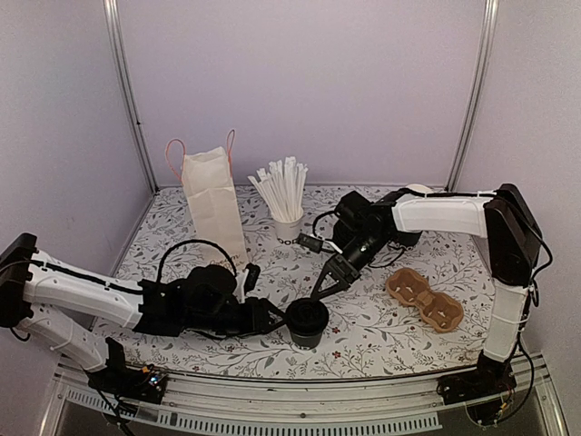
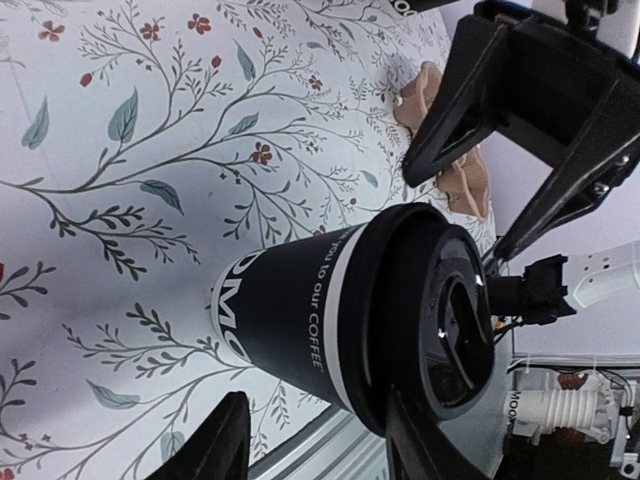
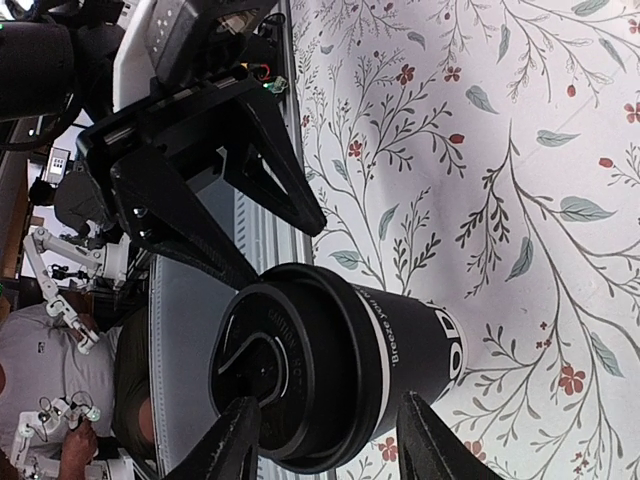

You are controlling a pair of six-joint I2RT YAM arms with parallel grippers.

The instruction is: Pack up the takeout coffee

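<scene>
Standing upright on the worktop [image 1: 381,341], the takeout coffee [image 1: 307,320] was located near the front edge, close to centre, between the two arms. The left tool [image 1: 275,318] lay low at the cup's left side with its fingers [image 2: 225,445] spread apart. In the left wrist view one finger sat level with the cup base and the other level with the lid [image 2: 445,320], and neither was clamped on the cup. The right tool [image 1: 324,287] hung just behind and above the cup, angled down toward it, also spread wide and holding nothing.

Bare patterned cloth lay to the right of the cup, as far as the cup carrier [image 1: 424,298], which sat well apart near the right arm. A paper bag [image 1: 213,204] stood upright at the back left, and a white cup [image 1: 289,227] of straws [image 1: 281,186] stood at the back centre. Pale walls closed the worktop on the left, rear and right. A metal rail ran along the front edge.

The cup was black paper, tapered, with white lettering and a thin white band below the rim. Its lid was round, glossy black plastic with a raised rim. The worktop covering was white with grey-green sprigs and small red flowers. The carrier was brown moulded pulp with two round wells. The bag was white with thin reddish loop handles.
</scene>
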